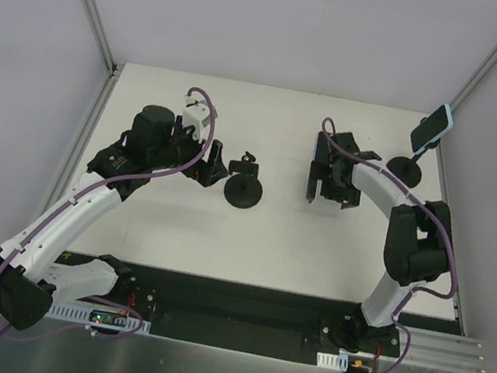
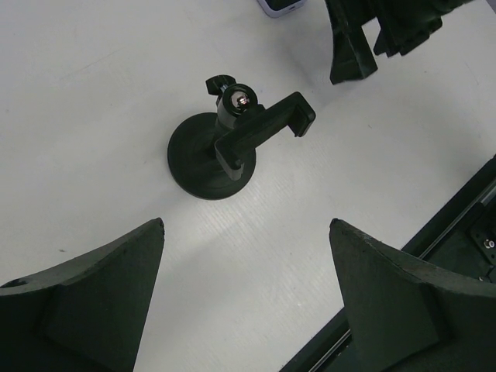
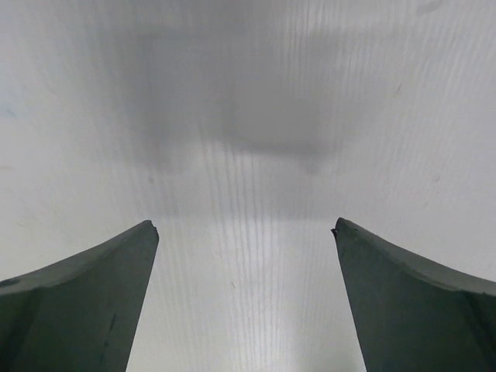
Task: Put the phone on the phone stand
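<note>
Standing centrally, phone stand (image 1: 245,191), phone (image 1: 432,128) to its right

On the desk (image 1: 175,232), an empty stand (image 1: 246,191) sits near the middle. The left gripper (image 1: 218,165) is just beside it at its 9 o'clock, not touching it. The right gripper (image 1: 330,198) is at its 3 o'clock, farther off. A second stand (image 1: 409,169) is at 2 o'clock from the empty one, near the desk's far right edge, with another device (image 1: 432,128) on top of it. The right gripper lies between the two stands.
</note>
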Robot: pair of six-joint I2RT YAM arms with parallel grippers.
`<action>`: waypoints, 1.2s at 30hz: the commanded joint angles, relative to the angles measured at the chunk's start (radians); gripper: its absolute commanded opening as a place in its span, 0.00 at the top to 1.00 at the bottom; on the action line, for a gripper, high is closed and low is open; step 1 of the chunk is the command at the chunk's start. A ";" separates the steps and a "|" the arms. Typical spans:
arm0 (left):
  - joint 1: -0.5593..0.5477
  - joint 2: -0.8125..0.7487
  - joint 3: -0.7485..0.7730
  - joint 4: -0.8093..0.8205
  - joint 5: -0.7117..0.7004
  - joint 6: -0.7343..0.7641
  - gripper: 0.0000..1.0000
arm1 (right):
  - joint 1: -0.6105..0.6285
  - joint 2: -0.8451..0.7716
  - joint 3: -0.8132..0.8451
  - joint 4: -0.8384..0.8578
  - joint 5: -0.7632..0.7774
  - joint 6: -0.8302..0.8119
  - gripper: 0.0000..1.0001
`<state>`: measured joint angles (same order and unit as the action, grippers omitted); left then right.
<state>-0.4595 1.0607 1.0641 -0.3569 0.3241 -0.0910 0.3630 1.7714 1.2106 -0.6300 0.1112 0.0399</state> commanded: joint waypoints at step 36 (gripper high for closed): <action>-0.008 0.010 -0.013 0.029 -0.011 0.008 0.14 | -0.121 0.887 1.310 -0.375 0.020 -0.048 0.10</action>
<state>-0.4595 1.0668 1.0538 -0.3565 0.3054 -0.0898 0.2306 2.6003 2.4466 -0.9226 0.1234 -0.0116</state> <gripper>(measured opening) 0.856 0.931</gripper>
